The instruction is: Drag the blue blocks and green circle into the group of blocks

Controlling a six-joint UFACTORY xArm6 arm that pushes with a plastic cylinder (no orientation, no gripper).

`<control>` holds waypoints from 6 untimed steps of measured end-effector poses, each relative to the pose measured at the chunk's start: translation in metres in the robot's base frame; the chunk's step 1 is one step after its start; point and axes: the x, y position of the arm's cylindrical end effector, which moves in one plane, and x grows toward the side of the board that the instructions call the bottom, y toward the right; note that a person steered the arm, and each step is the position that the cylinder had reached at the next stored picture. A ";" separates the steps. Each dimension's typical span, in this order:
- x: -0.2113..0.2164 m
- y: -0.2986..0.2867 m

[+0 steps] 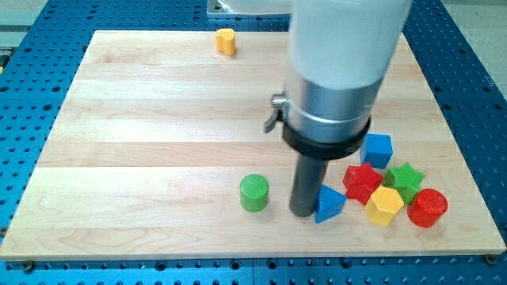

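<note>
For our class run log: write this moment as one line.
my tip: touching blue triangle | green circle: apart, left | blue cube: beside group | yellow block: far top

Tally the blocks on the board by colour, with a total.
Blue: 2, the blue cube and the blue triangle, which touches my tip on the view's right.
Green: 2, the green circle and the green star.
Red: 2, the red star and the red circle.
Yellow: 2, the yellow hexagon and the far yellow block.
Total: 8
</note>
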 end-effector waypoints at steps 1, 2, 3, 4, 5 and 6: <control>0.017 -0.001; 0.032 0.019; 0.016 0.021; 0.054 -0.035; 0.040 -0.121; 0.014 -0.137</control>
